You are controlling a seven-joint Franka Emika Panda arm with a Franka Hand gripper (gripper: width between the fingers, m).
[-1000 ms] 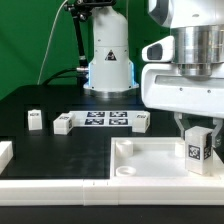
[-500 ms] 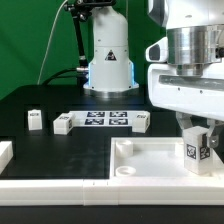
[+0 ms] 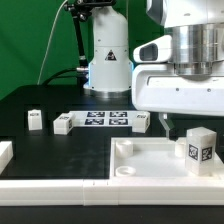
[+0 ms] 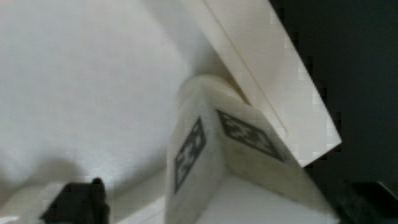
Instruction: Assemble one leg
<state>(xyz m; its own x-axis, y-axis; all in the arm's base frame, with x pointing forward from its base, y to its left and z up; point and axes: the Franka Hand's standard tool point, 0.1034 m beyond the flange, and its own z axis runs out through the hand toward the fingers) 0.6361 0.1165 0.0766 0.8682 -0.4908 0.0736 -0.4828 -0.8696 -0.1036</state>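
Your leg [image 3: 199, 150] stands upright in the near right corner of the large white square piece [image 3: 140, 165], its tag facing outward, probably seated over a corner hole you can't see. It sits between the open jaws, free of them. The gripper [image 3: 165, 124] hangs above; the jaws are spread wide. The wrist view confirms the leg [image 4: 222, 150] standing alone. Beyond lie the marker board [image 3: 103, 119] and spare legs [image 3: 35, 119].
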